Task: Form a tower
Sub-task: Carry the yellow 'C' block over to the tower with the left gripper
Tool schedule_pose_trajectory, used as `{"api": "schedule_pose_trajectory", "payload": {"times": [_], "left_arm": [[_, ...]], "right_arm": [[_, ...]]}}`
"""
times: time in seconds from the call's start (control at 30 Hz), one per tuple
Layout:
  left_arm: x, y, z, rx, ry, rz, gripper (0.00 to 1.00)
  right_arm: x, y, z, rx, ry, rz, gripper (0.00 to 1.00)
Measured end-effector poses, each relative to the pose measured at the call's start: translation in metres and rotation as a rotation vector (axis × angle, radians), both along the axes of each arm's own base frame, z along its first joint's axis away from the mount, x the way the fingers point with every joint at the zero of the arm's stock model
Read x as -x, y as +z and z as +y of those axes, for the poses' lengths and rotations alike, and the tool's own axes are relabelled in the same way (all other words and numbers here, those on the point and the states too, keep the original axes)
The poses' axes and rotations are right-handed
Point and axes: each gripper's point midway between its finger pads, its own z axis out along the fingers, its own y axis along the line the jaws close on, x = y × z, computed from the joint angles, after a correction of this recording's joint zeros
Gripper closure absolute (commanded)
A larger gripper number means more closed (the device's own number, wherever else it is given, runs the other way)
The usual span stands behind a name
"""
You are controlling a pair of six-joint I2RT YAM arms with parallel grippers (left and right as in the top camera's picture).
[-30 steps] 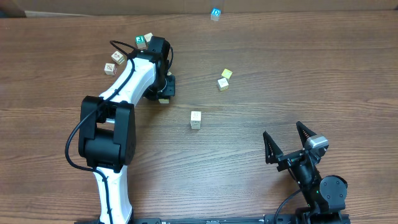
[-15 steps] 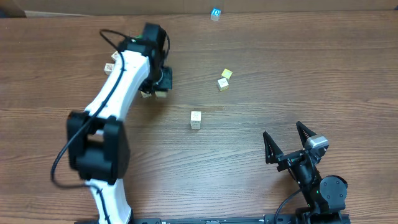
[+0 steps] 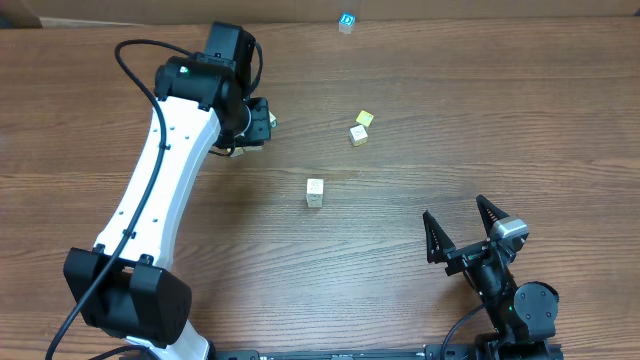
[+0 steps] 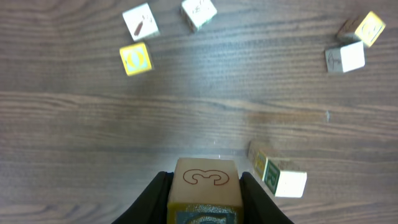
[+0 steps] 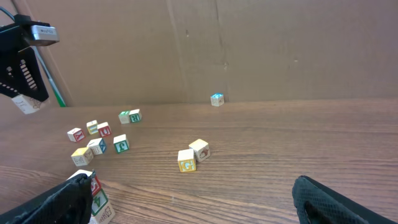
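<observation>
The tower stands mid-table as a narrow stack of small wooden cubes. In the right wrist view the tower shows a red-marked cube over a green "4" cube and a cream one, partly behind my own finger. My left gripper hangs above the table, up and left of the tower, shut on a cream cube marked "3". From the left wrist the tower appears just right of that held cube. The held cube hangs well above the wood. My right gripper rests open and empty at the front right.
Two loose cubes lie right of the left gripper. A blue cube sits at the far edge. Several more cubes are scattered at the far left, and a yellow one lies below the left wrist. A brown wall backs the table.
The left gripper has risen from the table with the "3" cube and drifted toward the far side as the arm stretched out. The right arm has not moved.
</observation>
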Motion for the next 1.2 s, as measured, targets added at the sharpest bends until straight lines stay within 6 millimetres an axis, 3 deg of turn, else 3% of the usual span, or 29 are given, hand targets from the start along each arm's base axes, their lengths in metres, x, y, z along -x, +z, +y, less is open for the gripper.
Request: {"api": "schedule_pose_trajectory", "payload": {"times": [0.53, 1.2], "left_arm": [[0.037, -0.003, -0.061, 0.009, -0.149, 0.062, 0.79], [0.067, -0.005, -0.098, -0.061, -0.132, 0.064, 0.78]], "right_arm": [[0.000, 0.000, 0.000, 0.000, 0.000, 0.000, 0.00], [0.000, 0.000, 0.000, 0.000, 0.000, 0.000, 0.00]]}}
